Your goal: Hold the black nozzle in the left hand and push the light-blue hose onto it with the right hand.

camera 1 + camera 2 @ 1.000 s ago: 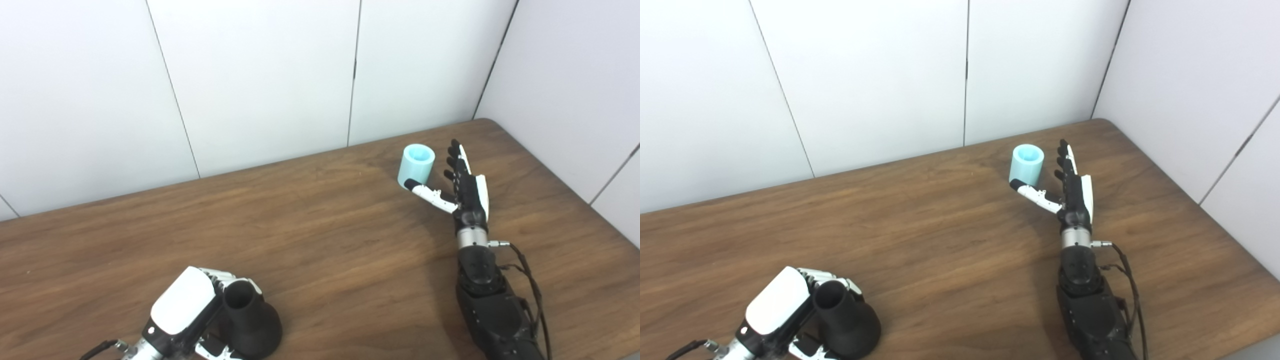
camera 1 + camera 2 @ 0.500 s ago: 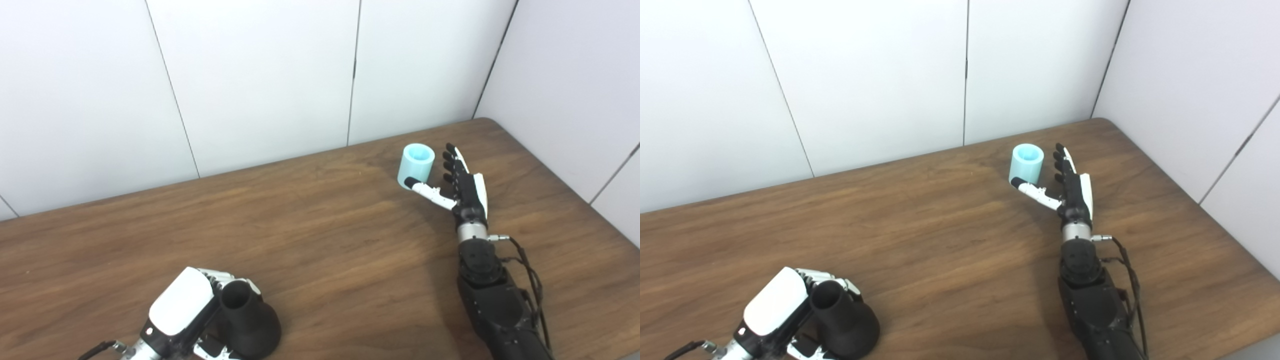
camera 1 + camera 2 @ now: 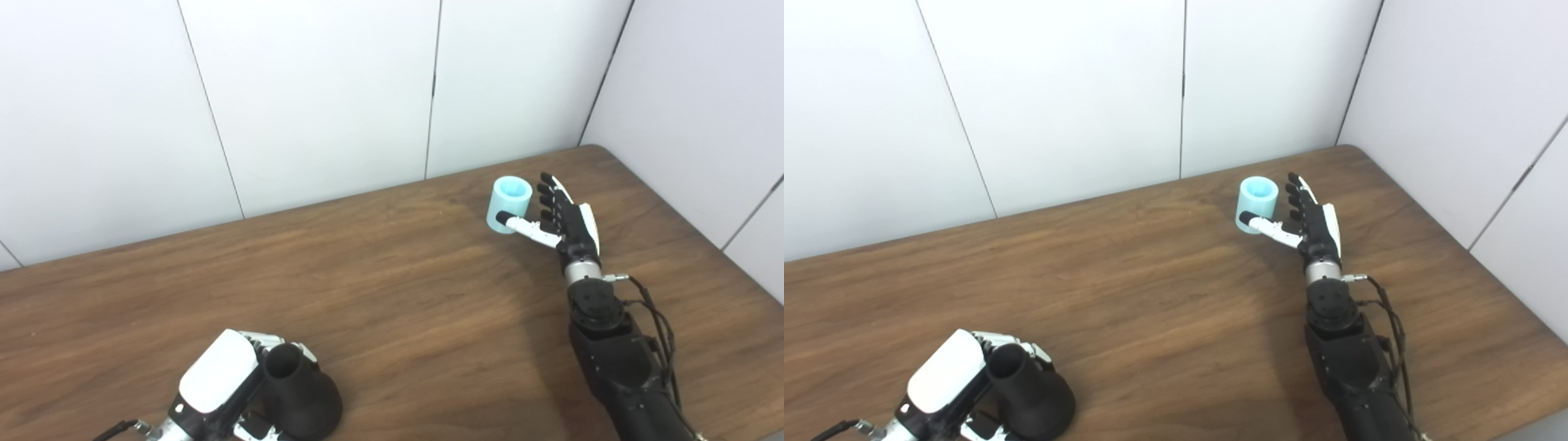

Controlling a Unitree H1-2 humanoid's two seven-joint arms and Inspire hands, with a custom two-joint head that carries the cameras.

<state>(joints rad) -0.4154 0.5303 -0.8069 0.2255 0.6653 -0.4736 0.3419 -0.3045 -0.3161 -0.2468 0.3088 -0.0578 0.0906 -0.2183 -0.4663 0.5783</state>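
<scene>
1 black nozzle [image 3: 301,395], near table [image 3: 392,288] front edge, held by left hand [image 3: 220,386]. 1 light-blue hose [image 3: 508,204] far across; right hand [image 3: 566,217] beside it, fingers wide.

The right hand [image 3: 1315,228], fingers spread, flanks the upright light-blue hose [image 3: 1256,196]; the left hand [image 3: 949,383] grips the black nozzle [image 3: 1032,392].

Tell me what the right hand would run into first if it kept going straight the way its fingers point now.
Probably the white wall panels behind the table. The right hand points up-table just right of the light-blue hose, its thumb across the hose's front, so the fingers would likely slide past the hose; depth is unclear.
</scene>
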